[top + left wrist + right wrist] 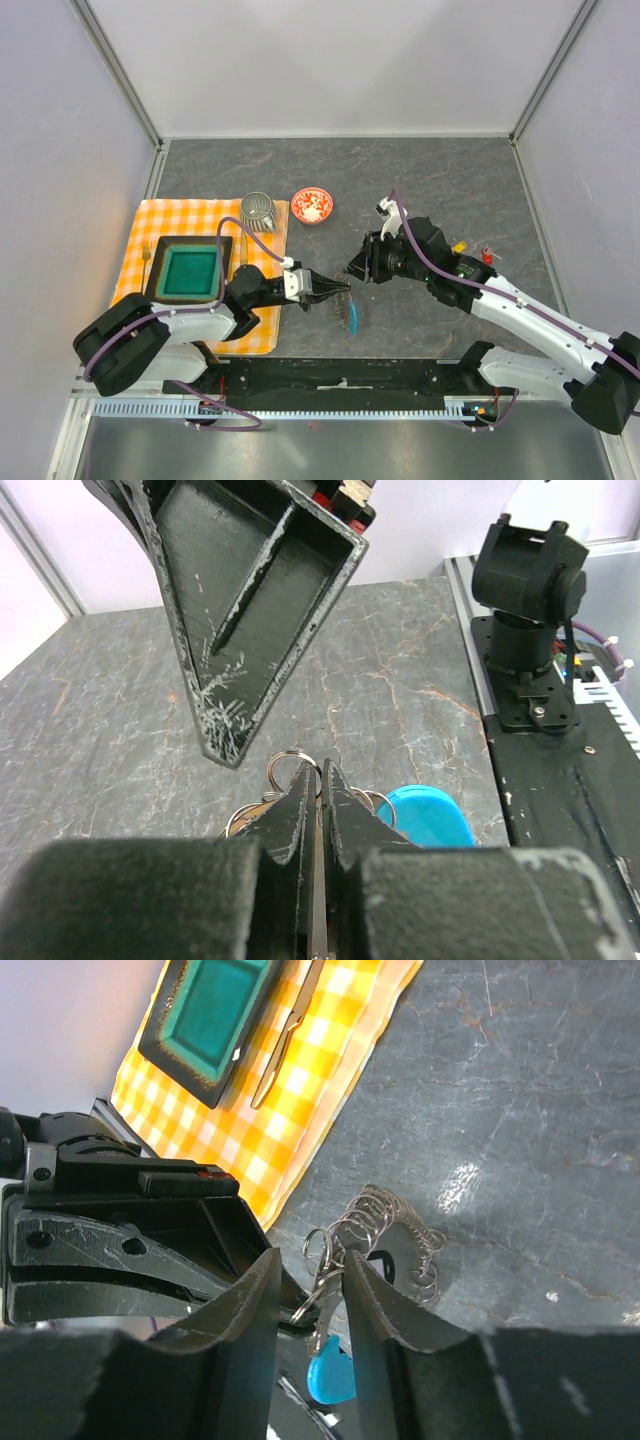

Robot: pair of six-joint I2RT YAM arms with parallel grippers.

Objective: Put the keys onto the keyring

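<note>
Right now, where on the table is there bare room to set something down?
The table is bare along the back wall, behind the metal cup and red bowl, and between the keyring and the right arm. Crowded: the centre, where the left gripper and right gripper meet over the keyring, and the checked cloth.

Overhead view, wrist close-ups sharing keyring

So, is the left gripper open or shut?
Shut: the left gripper pinches a ring of the keyring, with its jaws pressed together.
</note>
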